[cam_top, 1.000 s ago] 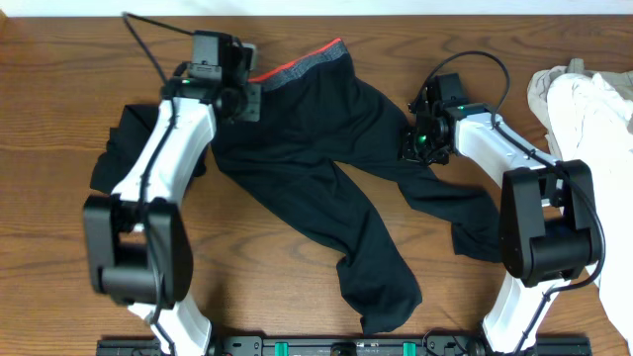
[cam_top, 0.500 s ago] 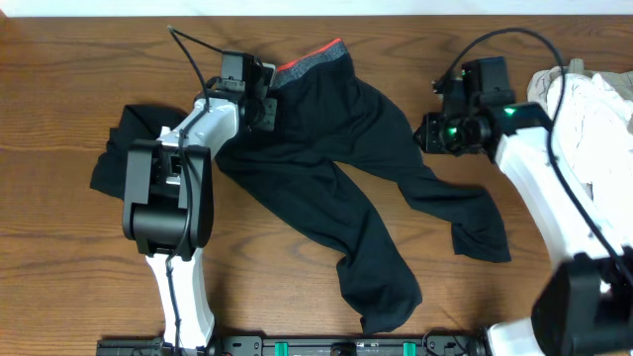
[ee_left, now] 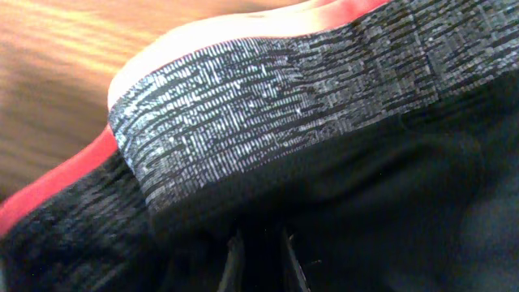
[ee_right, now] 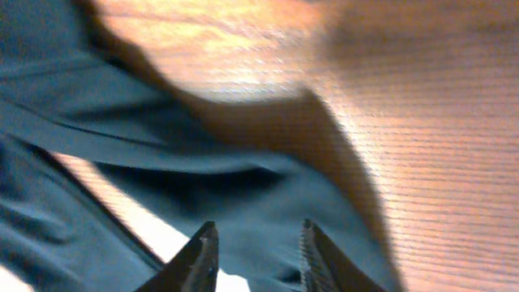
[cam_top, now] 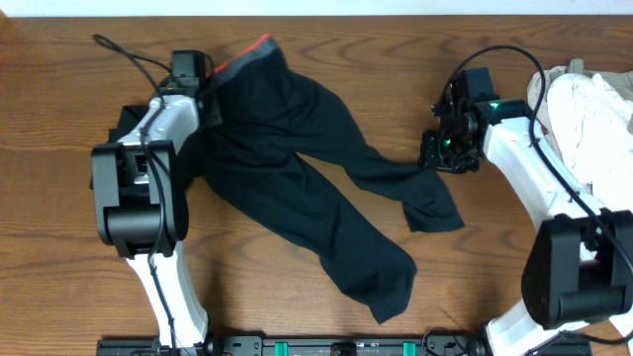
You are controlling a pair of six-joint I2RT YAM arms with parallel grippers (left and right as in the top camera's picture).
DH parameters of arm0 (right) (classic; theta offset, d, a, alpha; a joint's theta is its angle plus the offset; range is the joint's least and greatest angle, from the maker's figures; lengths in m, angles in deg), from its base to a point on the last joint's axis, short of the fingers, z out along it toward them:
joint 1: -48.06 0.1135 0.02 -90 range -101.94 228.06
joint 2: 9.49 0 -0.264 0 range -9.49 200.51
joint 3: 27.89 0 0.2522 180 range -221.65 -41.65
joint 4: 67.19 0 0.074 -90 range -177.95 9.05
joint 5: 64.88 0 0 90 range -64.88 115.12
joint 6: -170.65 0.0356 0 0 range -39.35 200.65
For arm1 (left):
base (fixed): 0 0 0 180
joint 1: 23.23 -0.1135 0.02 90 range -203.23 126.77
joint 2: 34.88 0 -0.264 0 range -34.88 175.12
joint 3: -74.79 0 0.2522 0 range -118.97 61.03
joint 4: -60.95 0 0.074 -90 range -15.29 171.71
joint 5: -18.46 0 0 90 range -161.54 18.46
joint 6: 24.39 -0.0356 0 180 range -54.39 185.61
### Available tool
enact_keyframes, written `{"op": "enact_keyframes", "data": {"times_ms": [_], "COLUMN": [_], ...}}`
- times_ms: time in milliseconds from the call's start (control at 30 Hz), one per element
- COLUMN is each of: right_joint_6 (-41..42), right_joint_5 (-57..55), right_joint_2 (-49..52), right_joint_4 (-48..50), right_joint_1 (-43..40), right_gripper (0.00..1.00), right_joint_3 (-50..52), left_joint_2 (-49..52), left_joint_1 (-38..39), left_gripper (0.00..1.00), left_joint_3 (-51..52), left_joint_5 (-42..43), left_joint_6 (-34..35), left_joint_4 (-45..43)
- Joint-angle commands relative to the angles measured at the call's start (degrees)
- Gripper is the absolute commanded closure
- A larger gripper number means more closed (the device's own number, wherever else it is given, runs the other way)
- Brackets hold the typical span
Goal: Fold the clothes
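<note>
Trousers sprawled on bench; left hand pinched near-closed on black cloth under grey waistband; right hand part open above right leg, holding nothing.

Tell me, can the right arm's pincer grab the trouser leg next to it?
Probably yes. The right pincer hangs open right at one leg of the trousers, and nothing lies between them.

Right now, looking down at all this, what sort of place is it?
Probably a robot lab or test bench, not a home: two white robot arms, left and right, stand at a wooden table, black trousers spread between them, and a pile of pale clothes at one edge.
</note>
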Motion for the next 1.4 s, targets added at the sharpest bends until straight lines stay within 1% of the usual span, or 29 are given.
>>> {"op": "enact_keyframes", "data": {"times_ms": [0, 67, 133, 167, 233, 300, 367, 533, 567, 633, 667, 733, 767, 867, 1000, 1067, 1167, 1200, 1367], "right_joint_6": [0.6, 0.5, -0.1, -1.6, -5.0, -6.4, -6.5, -9.1, -9.4, -9.4, -9.4, -9.5, -10.2, -10.6, -9.5, -9.3, -10.0, -10.0, -9.8], "right_joint_5": [-4.0, -5.9, -6.3, -4.8, -2.3, -2.3, -2.2, -2.2, -2.2, -2.2, -2.2, -2.3, -2.9, -11.5, -28.4, -32.1, -31.9, -31.3, -27.5], "right_joint_2": [0.2, 0.2, 0.5, 0.7, 1.2, 1.9, 2.6, 3.5, 3.5, 3.5, 3.5, 3.4, 3.1, 1.8, -0.3, -1.0, -1.4, -1.4, -1.4], "right_joint_4": [-0.6, -1.3, -2.2, -2.6, -3.3, -3.6, -3.0, -0.5, 0.1, 1.6, 2.2, 3.0, 2.8, -1.1, -9.0, -11.0, -12.8, -13.2, -16.1], "right_joint_1": [-1.5, -2.1, -2.8, -3.0, -3.0, -2.9, -3.0, -2.9, -2.9, -3.0, -3.0, -3.0, -3.0, -3.5, -5.3, -6.3, -7.2, -7.2, -7.0], "right_gripper": [0.62, 0.56, 0.56, 0.55, 0.48, 0.43, 0.42, 0.43, 0.45, 0.59, 0.67, 0.93, 0.99, 0.99, 0.99, 0.99, 0.98, 0.95, 0.93], "right_joint_3": [-0.1, -0.1, -0.1, 0.0, 0.6, 1.6, 2.9, 7.1, 7.9, 9.2, 9.5, 9.3, 8.7, 4.1, -6.9, -11.4, -16.1, -16.6, -15.1], "left_joint_2": [2.8, 2.8, 2.8, 2.8, 2.8, 2.8, 2.8, 2.8, 2.8, 2.8, 2.8, 2.8, 2.8, 2.8, 2.8, 2.8, 2.8, 2.8, 2.8], "left_joint_1": [0.5, 1.0, 1.3, 1.4, 1.5, 1.5, 1.5, 1.5, 1.5, 1.5, 1.5, 1.5, 1.5, 1.5, 1.5, 1.5, 1.5, 1.5, 1.5], "left_gripper": [0.80, 0.80, 0.80, 0.80, 0.79, 0.79, 0.76, 0.75, 0.75, 0.75, 0.75, 0.75, 0.75, 0.75, 0.75, 0.75, 0.75, 0.75, 0.75], "left_joint_3": [0.5, 0.5, 0.5, 0.5, 0.5, 0.5, 0.5, 0.5, 0.5, 0.5, 0.5, 0.5, 0.5, 0.5, 0.5, 0.5, 0.5, 0.5, 0.5], "left_joint_5": [-1.8, -1.6, -1.4, -1.4, -1.4, -1.4, -1.4, -1.4, -1.4, -1.4, -1.4, -1.4, -1.4, -1.4, -1.4, -1.4, -1.4, -1.4, -1.4], "left_joint_6": [1.4, 1.4, 1.4, 1.4, 1.4, 1.4, 1.4, 1.4, 1.4, 1.4, 1.4, 1.4, 1.4, 1.4, 1.4, 1.4, 1.4, 1.4, 1.4], "left_joint_4": [1.5, 1.5, 1.5, 1.5, 1.5, 1.6, 1.6, 1.8, 1.9, 2.1, 2.2, 2.2, 2.2, 2.4, 2.4, 2.4, 2.6, 2.7, 2.9]}}
